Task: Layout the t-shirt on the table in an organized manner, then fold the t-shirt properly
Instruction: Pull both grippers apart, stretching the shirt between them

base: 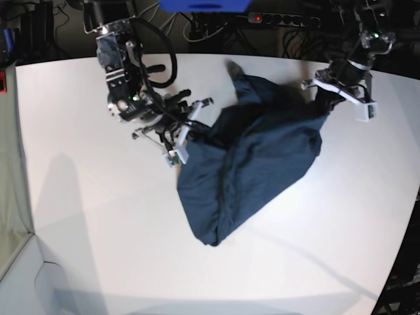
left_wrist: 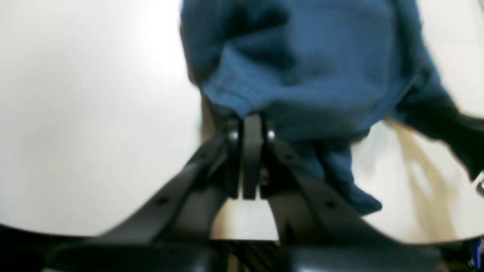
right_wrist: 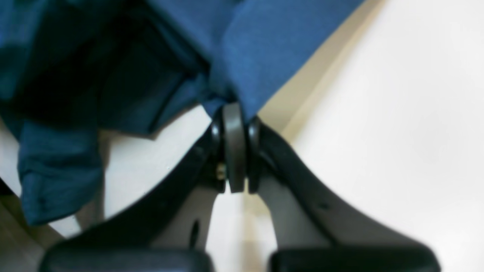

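Note:
The dark navy t-shirt [base: 262, 164] is stretched between my two grippers and sags in a crumpled sheet onto the white table [base: 98, 216], its lowest corner pointing to the front. In the base view my right gripper [base: 197, 134] is shut on the shirt's left edge. My left gripper [base: 323, 111] is shut on its right edge. The left wrist view shows the left gripper [left_wrist: 251, 119] pinching a bunched fold of the t-shirt [left_wrist: 310, 68]. In the right wrist view the right gripper [right_wrist: 234, 109] is clamped on a cloth edge of the t-shirt [right_wrist: 264, 49]. The neck label is hidden.
Cables and a power strip [base: 282, 18] lie beyond the table's far edge, beside a blue object [base: 203, 5]. The table's curved edge runs down the right side [base: 410, 216]. White tabletop [left_wrist: 75, 113] spreads left of the shirt and toward the front.

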Motion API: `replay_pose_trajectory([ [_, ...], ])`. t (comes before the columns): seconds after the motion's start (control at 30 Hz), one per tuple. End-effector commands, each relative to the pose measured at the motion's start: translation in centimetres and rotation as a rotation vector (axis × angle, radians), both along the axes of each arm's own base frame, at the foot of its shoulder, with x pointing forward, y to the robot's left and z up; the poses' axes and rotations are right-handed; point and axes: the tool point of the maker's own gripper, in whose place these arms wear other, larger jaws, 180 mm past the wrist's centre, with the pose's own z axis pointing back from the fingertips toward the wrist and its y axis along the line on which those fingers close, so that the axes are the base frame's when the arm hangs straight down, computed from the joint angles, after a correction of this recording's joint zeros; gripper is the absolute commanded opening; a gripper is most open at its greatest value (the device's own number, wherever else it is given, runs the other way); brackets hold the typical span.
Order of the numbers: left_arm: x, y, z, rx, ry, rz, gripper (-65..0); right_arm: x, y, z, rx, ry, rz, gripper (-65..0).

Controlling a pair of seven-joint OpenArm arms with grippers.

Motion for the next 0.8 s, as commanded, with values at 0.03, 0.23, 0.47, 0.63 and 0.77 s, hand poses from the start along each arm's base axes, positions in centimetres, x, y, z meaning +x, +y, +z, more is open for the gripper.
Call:
replay_pose_trajectory([
  [0.03,1.0,1.4,2.4,0.032,-0.056,0.019,-64.7,2.4,-1.2,2.9,0.012,-0.103,-0.028,-65.0],
  [0.23,2.1,7.4,6.0,0.001,-0.113,0.154,-64.7,5.3,-6.0,6.6,-0.006,-0.214,-0.155,-65.0],
  [0.47,3.4,10.5,9.2,0.006,-0.193,0.201,-64.7,7.2,-7.7,10.4,-0.041,-0.331,-0.159,-65.0],
  [0.63,4.1,12.2,10.0,0.005,-0.226,0.239,-64.7,8.1,-9.0,13.4,-0.058,-0.418,-0.181,-65.0],
  [0.77,4.3,14.1,9.1,-0.036,-0.220,0.299,-64.7,8.9,-11.8,14.4,-0.082,-0.417,-0.252,-65.0],
])
